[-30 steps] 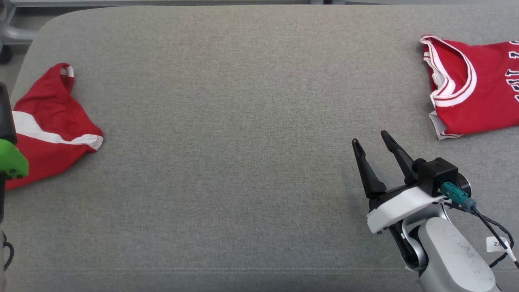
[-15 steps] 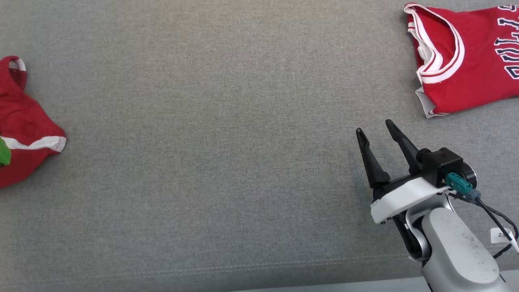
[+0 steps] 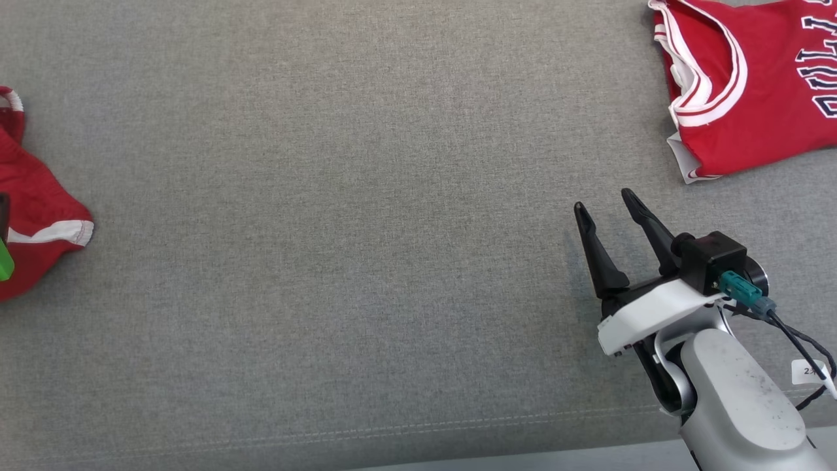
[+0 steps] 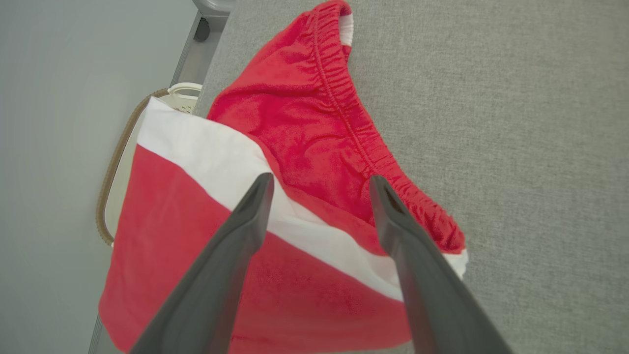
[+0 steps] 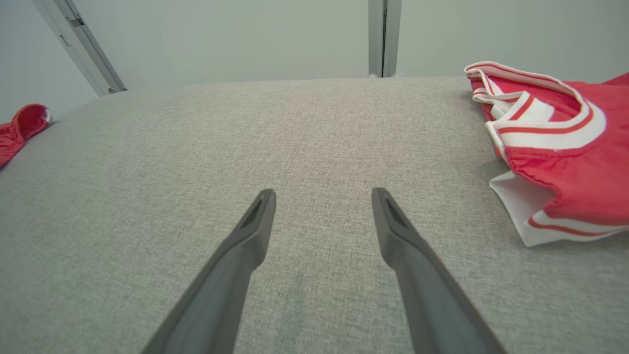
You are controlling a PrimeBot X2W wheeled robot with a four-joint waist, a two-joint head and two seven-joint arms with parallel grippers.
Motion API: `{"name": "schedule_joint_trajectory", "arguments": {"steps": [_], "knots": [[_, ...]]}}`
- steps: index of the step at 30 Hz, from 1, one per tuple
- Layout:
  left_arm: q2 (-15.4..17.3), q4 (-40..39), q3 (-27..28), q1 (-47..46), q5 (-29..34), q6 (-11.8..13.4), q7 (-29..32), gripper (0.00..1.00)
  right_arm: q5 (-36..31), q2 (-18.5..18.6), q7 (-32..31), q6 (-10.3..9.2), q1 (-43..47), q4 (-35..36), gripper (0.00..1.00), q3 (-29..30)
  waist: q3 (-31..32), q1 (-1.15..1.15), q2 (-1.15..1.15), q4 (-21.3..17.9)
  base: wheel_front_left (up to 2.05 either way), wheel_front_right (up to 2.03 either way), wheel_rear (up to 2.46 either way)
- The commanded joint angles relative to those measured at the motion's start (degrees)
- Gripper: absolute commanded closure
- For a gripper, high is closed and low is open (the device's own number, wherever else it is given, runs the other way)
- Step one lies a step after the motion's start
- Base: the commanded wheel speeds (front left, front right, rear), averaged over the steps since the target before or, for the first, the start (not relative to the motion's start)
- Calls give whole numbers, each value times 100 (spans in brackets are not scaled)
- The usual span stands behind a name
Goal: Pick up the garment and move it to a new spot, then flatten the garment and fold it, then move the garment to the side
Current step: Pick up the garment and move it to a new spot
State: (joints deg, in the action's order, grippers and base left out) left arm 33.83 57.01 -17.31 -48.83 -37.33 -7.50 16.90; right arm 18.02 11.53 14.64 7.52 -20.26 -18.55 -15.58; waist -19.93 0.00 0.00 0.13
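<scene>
Red shorts [image 3: 39,209] with a white stripe lie crumpled at the far left of the grey padded surface [image 3: 359,229]. In the left wrist view my left gripper [image 4: 320,179] hovers open just above the shorts [image 4: 304,123], nothing between its fingers. The shorts' striped part reaches past the surface's left edge. A red jersey [image 3: 752,98] with white trim and dark lettering lies at the far right. My right gripper [image 3: 603,201] stands open over bare fabric, below and left of the jersey [image 5: 565,162], apart from it. The right wrist view has its open fingers [image 5: 323,192] over the grey cloth.
A white basket with a brown rim [image 4: 123,147] stands on the floor beside the surface's left edge. The surface's front edge [image 3: 523,451] runs along the bottom of the head view. Metal frame posts [image 5: 383,39] rise behind the far edge.
The head camera has tilted, so both garments sit higher and further left in the picture. The right gripper keeps its pose, open. The left arm's green part has slid nearly out of frame.
</scene>
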Motion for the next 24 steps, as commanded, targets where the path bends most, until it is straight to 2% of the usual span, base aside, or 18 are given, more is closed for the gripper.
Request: {"name": "schedule_joint_trajectory", "arguments": {"steps": [1, 7, 15, 16, 17, 18, 19, 24], "knots": [[27, 10, -23, -100, -121, 6, 52, 0, 33, 35, -17, -6, -23, 7, 0, 0, -8, 0, 0, -5, 0, 0, 0], [58, 217, -227, -132, -427, 7, 516, 0, 78, 45, -52, -6, -14, 51, 0, 22, -64, 0, 0, -25, 0, 0, 0], [-44, 486, -463, -51, -503, 7, 423, 0, 80, 113, -131, -6, -73, 135, 0, 15, -161, 0, 0, -75, 0, 0, 0], [-39, 468, -476, -53, -518, 7, 341, 11, 61, 112, -137, -6, -73, 143, 0, 28, -168, 0, 0, -73, 0, 0, 0], [-42, 480, -495, -59, -544, 7, 287, 52, 46, 117, -143, -6, -69, 147, 0, 37, -171, 0, 0, -69, 0, 0, 0], [-51, 474, -559, -61, -537, 7, 257, 86, 34, 121, -147, -6, -65, 151, 0, 44, -169, 0, 0, -64, 0, 0, 0], [-57, 443, -616, -60, -531, 7, 220, 100, 27, 120, -156, -6, -61, 155, 0, 50, -165, 0, 0, -58, 0, 0, 0], [40, 288, -833, -122, -569, 7, -93, 100, 3, 75, -170, -6, -4, 133, 0, 65, -64, 0, 0, -11, 0, 0, 0]]}}
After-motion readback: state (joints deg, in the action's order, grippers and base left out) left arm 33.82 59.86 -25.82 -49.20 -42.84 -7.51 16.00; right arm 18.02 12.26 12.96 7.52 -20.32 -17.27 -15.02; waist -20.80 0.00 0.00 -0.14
